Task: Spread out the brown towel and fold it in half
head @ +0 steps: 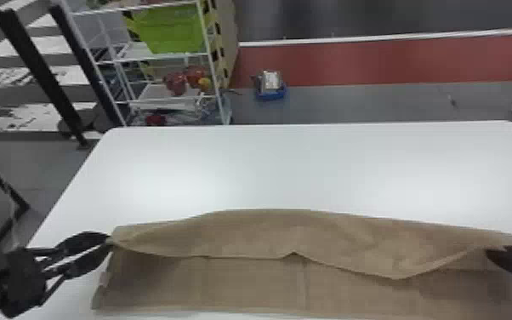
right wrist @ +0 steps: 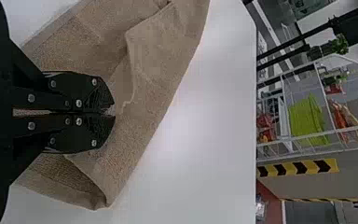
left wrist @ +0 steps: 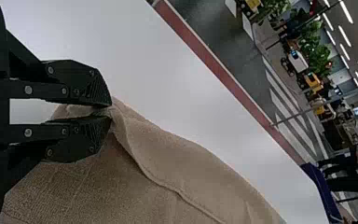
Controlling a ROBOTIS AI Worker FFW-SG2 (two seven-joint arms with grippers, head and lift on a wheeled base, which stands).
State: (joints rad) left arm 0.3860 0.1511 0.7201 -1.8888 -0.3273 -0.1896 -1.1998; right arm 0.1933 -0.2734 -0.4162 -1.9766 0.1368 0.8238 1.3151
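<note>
Brown towel (head: pixel 246 283), spread across the lower part of the head view on a white surface (head: pixel 268 170). We observe it extended from lower left to the right edge of the frame, its upper margin bowed gently upward at the centre; an overlapping flap hangs over the layer beneath, its loose edge running in an uneven line that dips right of centre. At lower left we note the left claw (head: pixel 109 242), clamped on the cloth at the flap's left end; in the left wrist view, its tips pinch a gathered fold. At the right edge we locate the right claw (head: pixel 488 252), likewise clamped on the towel. Beyond the surface, at upper left, we distinguish a white wire rack (head: pixel 208 53) bearing a green bin (head: pixel 168 32).
</note>
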